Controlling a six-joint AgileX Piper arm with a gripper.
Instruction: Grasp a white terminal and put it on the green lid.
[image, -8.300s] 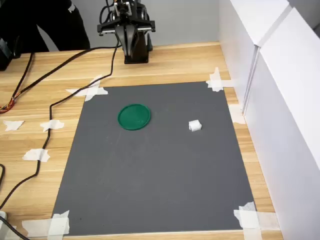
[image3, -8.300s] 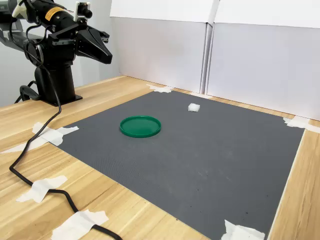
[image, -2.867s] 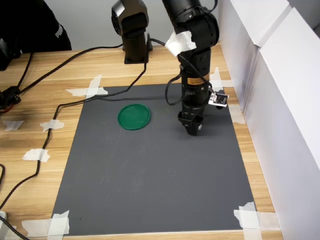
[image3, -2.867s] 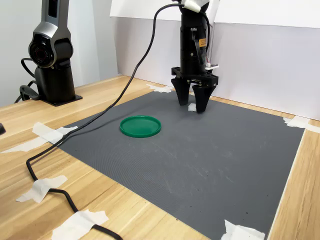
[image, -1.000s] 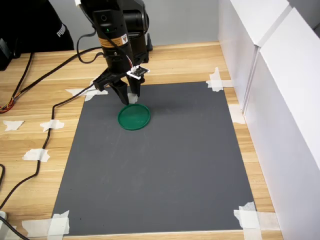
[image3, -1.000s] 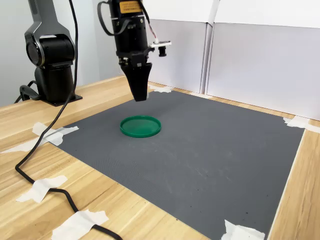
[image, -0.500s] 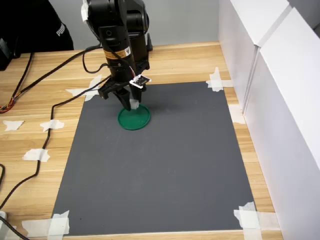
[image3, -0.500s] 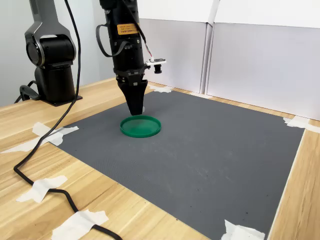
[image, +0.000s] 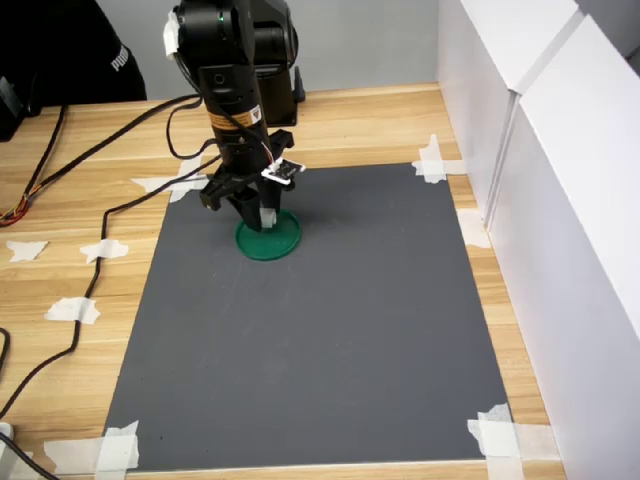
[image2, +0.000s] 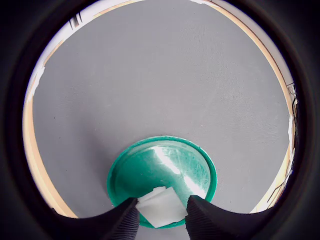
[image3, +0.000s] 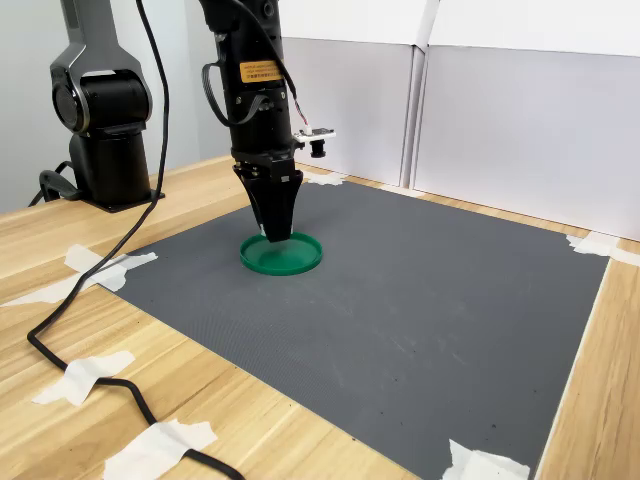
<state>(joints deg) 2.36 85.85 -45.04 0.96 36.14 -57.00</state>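
The green lid (image: 286, 241) lies on the grey mat (image: 320, 330), toward the first exterior view's upper left. My gripper (image: 262, 224) points straight down over the lid, shut on the white terminal (image: 267, 216). In the wrist view the terminal (image2: 161, 206) sits between the two dark fingertips (image2: 121, 220), over the lid (image2: 165, 162) near its rim. In the second exterior view the gripper (image3: 277, 236) has its tips just above the lid (image3: 302, 258), and the terminal is hidden by the fingers. I cannot tell whether the terminal touches the lid.
White tape pieces (image: 433, 160) hold down the mat's corners. White wall panels (image: 560, 180) line the first exterior view's right side. A black cable (image: 100, 215) trails over the wooden table. The arm's base (image3: 108, 120) stands at the second exterior view's left. A person's dark sleeve (image: 60, 45) shows behind the table.
The gripper has come down and shifted slightly over the lid with the white terminal still held; its tips now stand just above the disc.
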